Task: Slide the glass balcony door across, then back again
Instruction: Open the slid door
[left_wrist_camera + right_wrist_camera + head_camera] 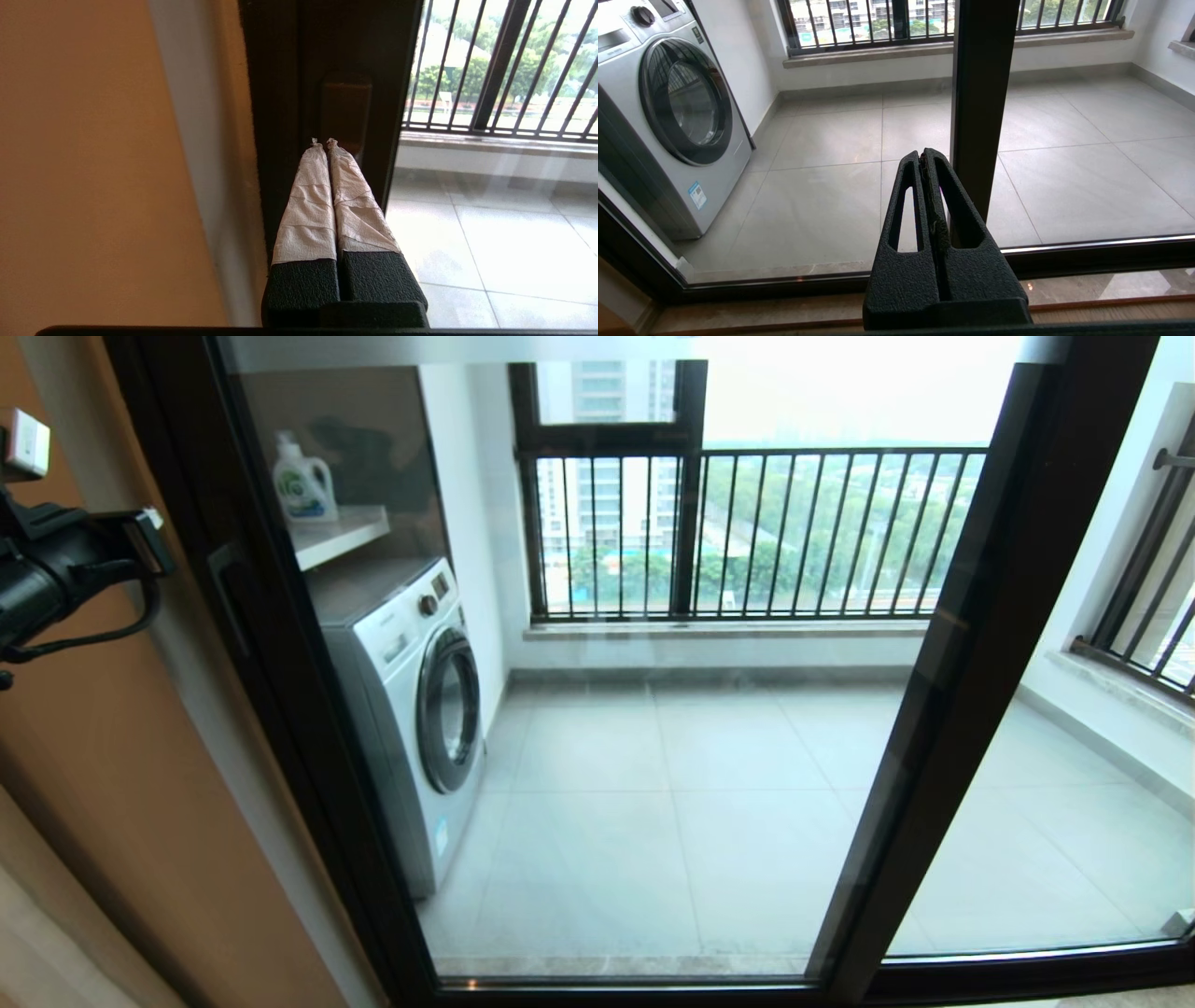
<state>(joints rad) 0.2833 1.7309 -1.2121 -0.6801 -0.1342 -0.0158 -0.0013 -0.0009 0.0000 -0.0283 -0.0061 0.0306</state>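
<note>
The glass balcony door [653, 756] fills the head view, a clear panel in a dark frame. Its narrow handle [227, 597] sits on the left stile [280, 691]. My left arm [56, 569] reaches in from the left at handle height. In the left wrist view my left gripper [324, 142] is shut, its tape-wrapped fingers [308, 200] pressed together, tips right at the lower end of the handle [345, 109]; I cannot tell if they touch it. My right gripper [924, 154] is shut on nothing, held low before the glass beside a dark stile [978, 93]. It is out of the head view.
An orange-brown wall [121, 784] borders the door on the left. Behind the glass stand a washing machine [411, 700], a shelf with a detergent bottle [303, 481] and a black-barred railing window [747, 532]. A second dark-framed glass panel [1074, 821] lies to the right, and the bottom track [1087, 254] runs along the floor.
</note>
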